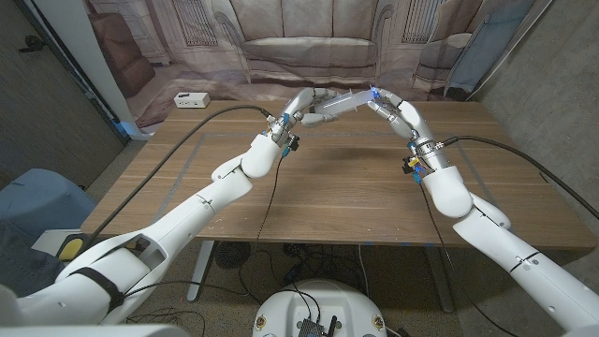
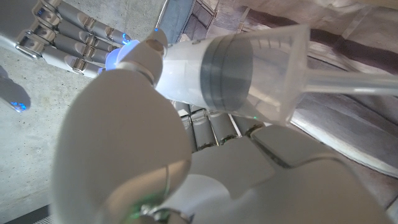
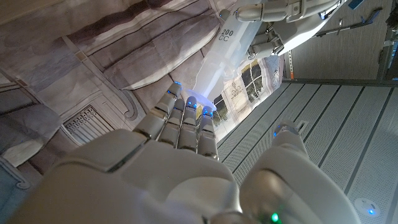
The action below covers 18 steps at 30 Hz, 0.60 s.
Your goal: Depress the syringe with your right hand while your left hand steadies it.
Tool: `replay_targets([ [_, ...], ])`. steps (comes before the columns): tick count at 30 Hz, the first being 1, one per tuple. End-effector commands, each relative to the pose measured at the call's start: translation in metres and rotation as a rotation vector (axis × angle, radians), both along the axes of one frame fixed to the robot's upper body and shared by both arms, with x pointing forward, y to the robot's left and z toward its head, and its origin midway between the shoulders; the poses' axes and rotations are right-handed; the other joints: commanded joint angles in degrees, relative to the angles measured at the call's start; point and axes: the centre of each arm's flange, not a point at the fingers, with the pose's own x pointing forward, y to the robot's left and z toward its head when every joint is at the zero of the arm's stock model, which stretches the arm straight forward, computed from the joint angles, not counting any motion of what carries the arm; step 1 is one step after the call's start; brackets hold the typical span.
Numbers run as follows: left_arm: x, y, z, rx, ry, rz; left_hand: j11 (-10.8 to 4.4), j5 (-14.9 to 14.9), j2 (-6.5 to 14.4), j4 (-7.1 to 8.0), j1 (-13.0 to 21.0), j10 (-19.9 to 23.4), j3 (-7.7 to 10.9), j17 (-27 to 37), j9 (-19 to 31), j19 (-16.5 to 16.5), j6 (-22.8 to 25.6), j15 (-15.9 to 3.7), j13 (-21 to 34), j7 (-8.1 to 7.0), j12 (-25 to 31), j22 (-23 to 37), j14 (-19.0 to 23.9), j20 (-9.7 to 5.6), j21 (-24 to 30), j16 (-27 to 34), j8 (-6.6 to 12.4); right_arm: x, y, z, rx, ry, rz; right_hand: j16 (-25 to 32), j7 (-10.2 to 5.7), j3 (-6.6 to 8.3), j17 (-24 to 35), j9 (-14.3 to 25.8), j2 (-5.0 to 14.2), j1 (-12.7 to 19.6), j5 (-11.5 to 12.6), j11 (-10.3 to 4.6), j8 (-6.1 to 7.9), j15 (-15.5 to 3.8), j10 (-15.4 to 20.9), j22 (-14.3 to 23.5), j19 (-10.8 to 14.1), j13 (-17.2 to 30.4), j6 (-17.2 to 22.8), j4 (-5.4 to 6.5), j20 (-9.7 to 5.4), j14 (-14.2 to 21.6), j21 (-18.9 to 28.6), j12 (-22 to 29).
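Syringe (image 1: 348,96) work looks partly done, I think. Going from biggest to smallest, the wooden table (image 1: 328,178) comes first. Both arms reach up over its far side, toward twelve o'clock in the head view. The syringe hangs in the air there, between the two hands, well above the wood.

The left hand (image 1: 314,105) is wrapped around the barrel and holds it steady. The right hand (image 1: 391,105) has its fingertips (image 3: 189,102) on the end of the plunger, at three o'clock from the barrel. It presses and does not grab.

The dark stopper (image 2: 227,68) sits partway down the tube, and some rod sticks out behind it. So more pushing is left to do.

The syringe is big and see-through, like cloudy plastic. It has "200 CC" (image 3: 226,34) printed on its side.
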Motion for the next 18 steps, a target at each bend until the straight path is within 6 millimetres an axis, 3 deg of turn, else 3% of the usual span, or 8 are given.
replay_targets([
  [1,-0.0023,-0.0009,0.0009,0.002,-0.007,-0.003,-0.23,0.4,5.6,1.28,0.9,0.3,1.75,0.2,0.2,0.0,0.4,-2.83,0.3,0.08,-0.1,0.0,3.2,-0.03,0.4,0.5,0.26,-0.0010,0.0011,-0.0010,-0.004,0.003,0.003,0.2,0.17,0.21,0.1,0.3,0.25,0.7,0.0,-0.01,0.37,-0.04,0.3,0.3,0.6,0.1,0.7,-0.09,-0.16,0.5,0.0,0.0],
  [18,-0.0042,-0.0025,-0.0008,0.002,-0.005,-0.003,-0.11,0.4,5.6,1.31,0.8,0.3,1.75,0.3,0.2,-0.2,0.3,-2.82,0.3,0.04,-0.3,0.0,3.0,-0.02,0.6,0.4,0.22,-0.0003,0.0020,-0.0057,-0.007,0.010,0.014,0.5,0.10,0.17,0.3,0.3,0.45,0.8,-0.2,-0.06,0.39,-0.19,0.8,0.3,1.4,0.2,1.2,0.02,-0.16,1.5,0.1,0.0],
])
